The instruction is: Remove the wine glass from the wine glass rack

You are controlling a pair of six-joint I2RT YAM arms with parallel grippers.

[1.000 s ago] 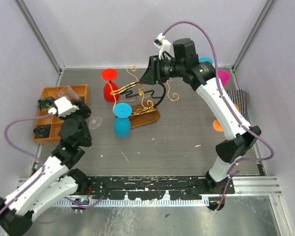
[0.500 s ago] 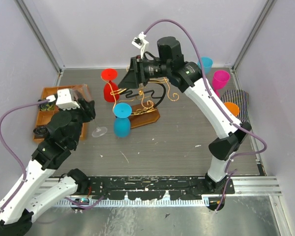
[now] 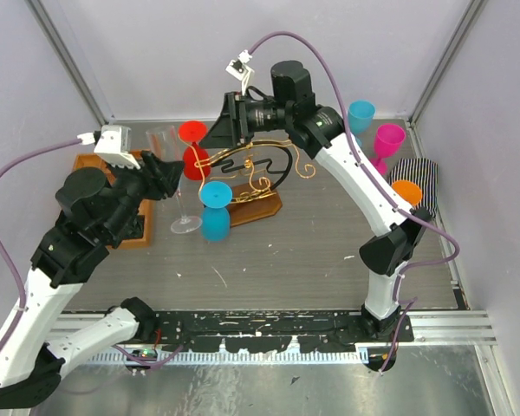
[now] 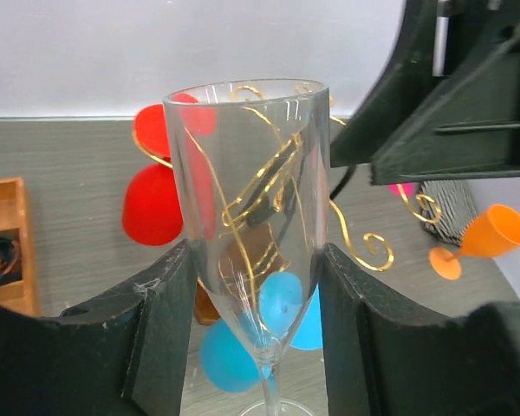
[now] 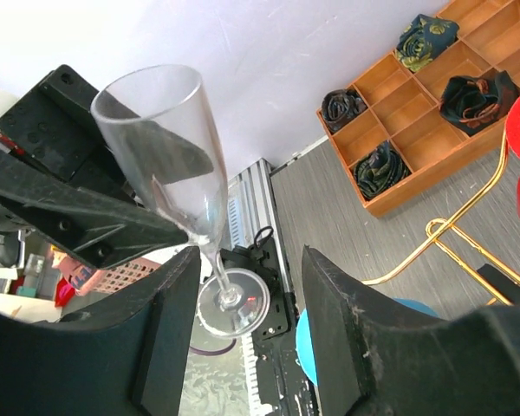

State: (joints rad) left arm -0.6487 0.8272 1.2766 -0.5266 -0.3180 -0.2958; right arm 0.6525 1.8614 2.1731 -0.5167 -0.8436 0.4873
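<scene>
My left gripper (image 4: 253, 321) pinches the clear wine glass (image 4: 247, 173) upright, off the wine glass rack (image 3: 260, 206) just beyond my fingers. Its foot hangs clear of the table (image 3: 312, 243). My right gripper (image 5: 250, 286) hangs spread above the rack.

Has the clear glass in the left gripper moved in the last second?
Yes. The clear glass swung right, off the wooden tray toward the rack.

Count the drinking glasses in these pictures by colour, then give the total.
Clear glass: 1
Red glass: 1
Blue glasses: 2 (front blue glass, rear blue glass)
Pink glass: 1
Orange glass: 1
Total: 6
</scene>
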